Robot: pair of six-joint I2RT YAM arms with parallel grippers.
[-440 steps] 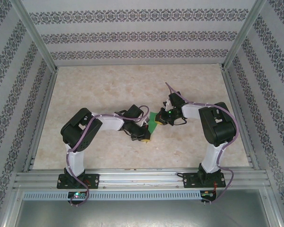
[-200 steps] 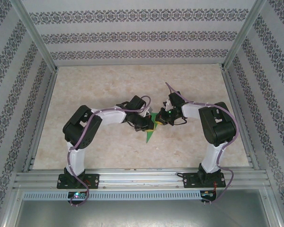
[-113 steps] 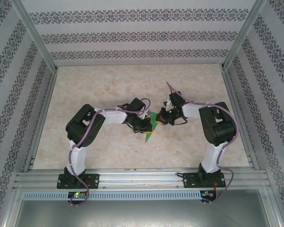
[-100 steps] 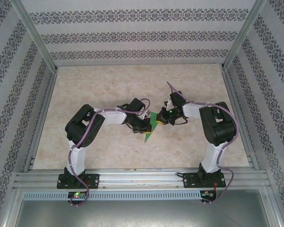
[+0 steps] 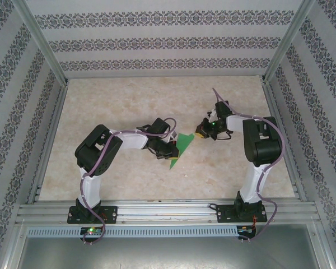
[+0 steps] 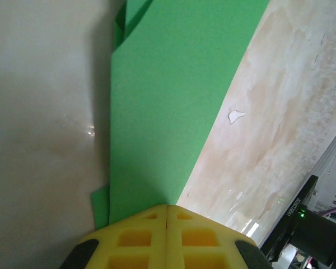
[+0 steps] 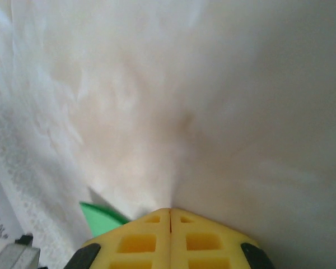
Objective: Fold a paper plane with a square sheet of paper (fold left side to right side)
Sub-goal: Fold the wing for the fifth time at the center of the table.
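Aluminium rail (image 5: 168, 212) ran across the near edge, ribbed and silvery, with two white-and-black arms bolted to it, one left and one right. Beyond it the table (image 5: 117, 179) lay open and flat, a matte beige marbled surface with bare room along the near strip and at both side edges.

At mid-table, slightly right of centre, lay one piece of folded green paper (image 5: 182, 144), thin, matte and unmarked, shaped as a pointed wedge with its narrow tip toward the near side. In the left wrist view the paper (image 6: 168, 101) showed straight, sharp edges and at least two layers overlapping at its far end and near corner. The left gripper (image 5: 171, 152) sat at the paper's left edge; its yellow, waffle-moulded fingers (image 6: 167, 216) were pressed together, their tips touching the green face, and whether any layer was pinched could not be told. A single small white fleck (image 6: 235, 116) marked the table just right of the paper.

The right gripper (image 5: 199, 133) stood a little farther and to the right, apart from the paper, its yellow fingers (image 7: 169, 218) likewise pressed together over bare table, one green corner (image 7: 101, 216) showing beside them.

Past both grippers the far half of the table was open up to the wall panels (image 5: 168, 42), pale with dark patterned bands.
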